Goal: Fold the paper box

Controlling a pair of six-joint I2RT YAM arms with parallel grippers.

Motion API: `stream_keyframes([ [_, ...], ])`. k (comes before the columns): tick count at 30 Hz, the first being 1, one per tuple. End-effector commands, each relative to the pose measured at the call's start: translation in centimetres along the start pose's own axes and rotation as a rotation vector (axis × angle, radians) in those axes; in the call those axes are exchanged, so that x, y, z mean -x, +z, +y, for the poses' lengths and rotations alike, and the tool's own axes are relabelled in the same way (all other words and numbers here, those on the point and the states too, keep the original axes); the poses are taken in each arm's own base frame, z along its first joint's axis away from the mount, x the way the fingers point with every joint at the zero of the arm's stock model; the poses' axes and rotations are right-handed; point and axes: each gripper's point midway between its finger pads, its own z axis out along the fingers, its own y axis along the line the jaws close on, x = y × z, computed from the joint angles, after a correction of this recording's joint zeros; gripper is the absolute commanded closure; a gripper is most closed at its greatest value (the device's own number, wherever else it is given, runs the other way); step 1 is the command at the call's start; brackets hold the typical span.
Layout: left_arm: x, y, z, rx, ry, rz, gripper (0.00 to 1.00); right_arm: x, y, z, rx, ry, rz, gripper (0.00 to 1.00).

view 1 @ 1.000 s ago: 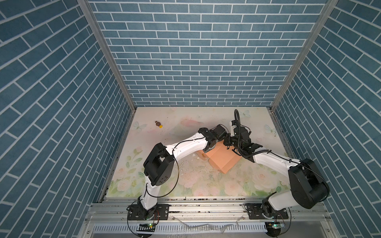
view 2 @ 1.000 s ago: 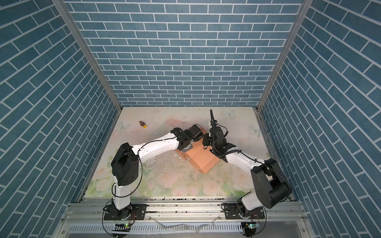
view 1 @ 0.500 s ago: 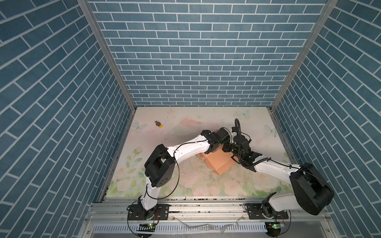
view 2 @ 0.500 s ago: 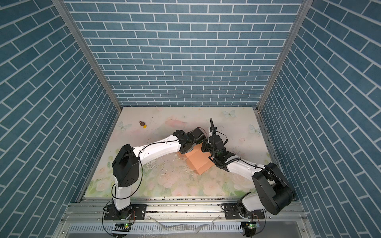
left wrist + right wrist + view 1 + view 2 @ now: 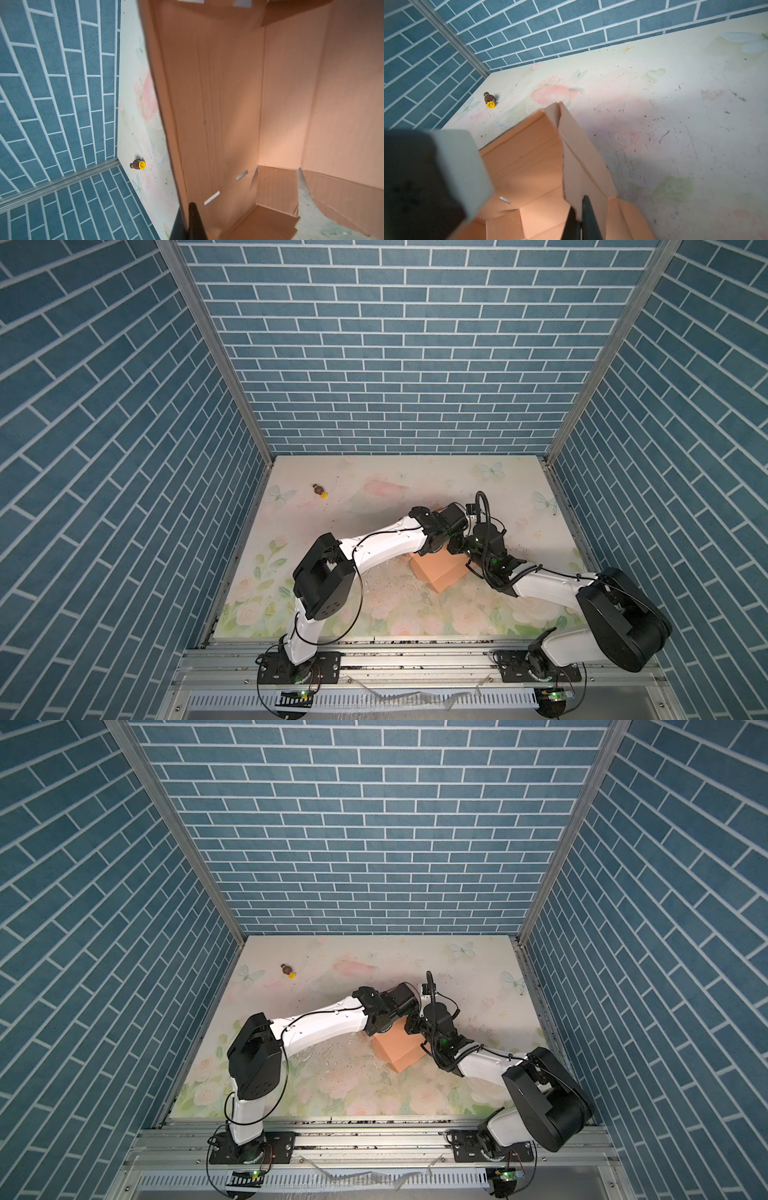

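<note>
two walls of the peach-orange thin cardboard box (image 5: 440, 577) are pinched: one by my closed left fingers (image 5: 195, 221), one by my closed right fingers (image 5: 588, 220). the box sits on the floral surface (image 5: 374, 499), right of centre.

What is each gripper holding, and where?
Both pinch the paper box: left gripper on one upright side wall's rim, right gripper on another wall's edge.
</note>
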Motion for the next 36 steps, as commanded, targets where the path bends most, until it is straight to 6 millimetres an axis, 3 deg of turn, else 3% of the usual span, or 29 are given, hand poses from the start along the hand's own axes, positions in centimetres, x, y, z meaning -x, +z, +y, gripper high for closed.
stream_keyframes([
  [1,-0.4,0.2,-0.9,0.035,0.067,0.025,0.94,1.0,0.0,1.4,0.078,-0.041,-0.078,0.97],
  [16,0.2,0.2,-3.7,0.101,0.173,0.044,0.94,-1.5,-0.2,0.0,0.074,-0.032,-0.098,0.91],
  [22,0.2,-0.2,-3.2,0.108,0.164,0.028,0.94,-1.8,-1.4,-1.8,0.023,-0.047,-0.102,0.71],
  [27,0.2,-0.1,-3.3,0.106,0.164,0.027,0.94,-1.2,-2.6,-3.6,-0.004,-0.034,-0.128,0.6],
  [36,0.2,-0.3,-3.4,0.105,0.166,0.025,0.94,0.2,-3.8,-6.5,-0.041,0.003,-0.144,0.6],
])
